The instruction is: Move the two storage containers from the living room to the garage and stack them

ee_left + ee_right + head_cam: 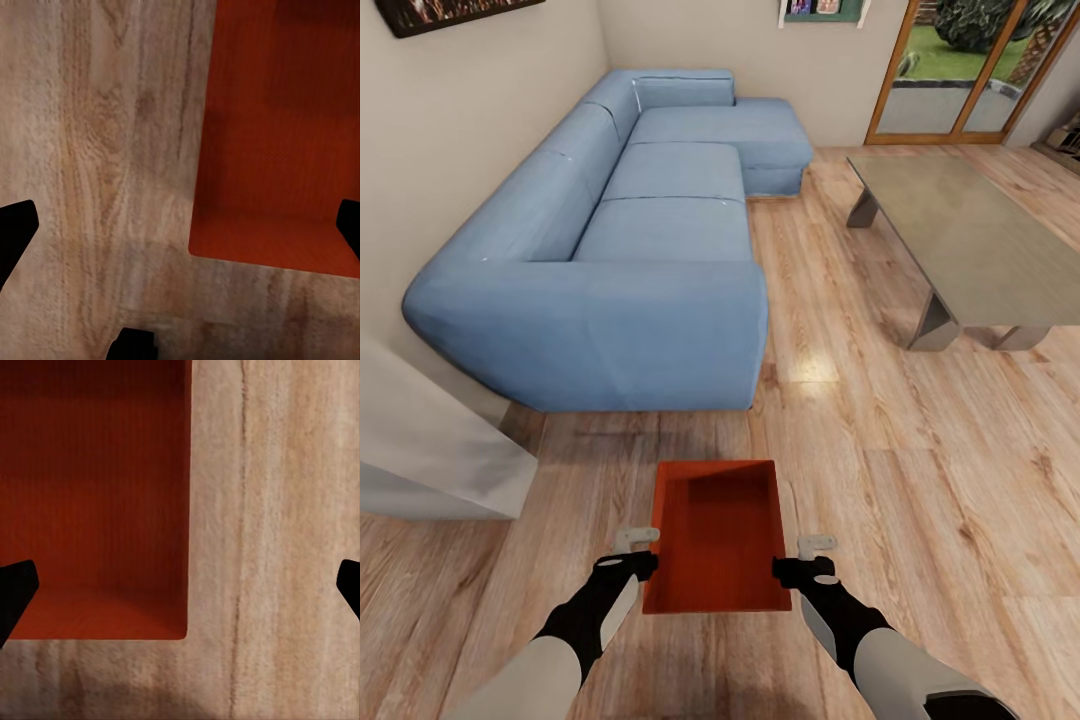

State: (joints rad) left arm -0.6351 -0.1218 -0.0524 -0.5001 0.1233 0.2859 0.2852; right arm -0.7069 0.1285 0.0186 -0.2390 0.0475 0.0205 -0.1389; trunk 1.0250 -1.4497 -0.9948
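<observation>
A: Where the planks run bare ahead of the sofa (610, 250), one bin (718, 540) sits on the floor (920, 520), long side pointing away from the robot.

B: Grippers?

A: Left gripper (632, 552) just off the bin's left wall near the close corner, right gripper (810, 558) just off the right wall. From the head view each looks to straddle its wall; touching or not, I cannot tell.

B: Wrist views?

A: Left wrist: dark fingertips (15, 236) wide apart at the picture's edges, the bin's (277, 142) wall edge between them. Right wrist: the same, fingertips (15, 592) spread wide, the bin's (94, 495) wall edge between them, planks (285, 540) beyond. Both jaws released, clamped on nothing.

B: Room to move?

A: Open floor to the right of the bin and toward the table (970, 240). Sofa end stands near the bin's far side, a strip of planks between. A pale slanted surface (430, 450) crowds the left. Glazed wood-framed doors (960, 70) at the far right.

B: Surfaces?

A: Bin: orange-red, rectangular, lidless, straight walls, fine ribbing inside, square corners. Floor: light wood grain, knots, a glossy patch. Sofa: light blue, soft, rounded, L-shaped. Table: low, grey, flat top, angled legs.
</observation>
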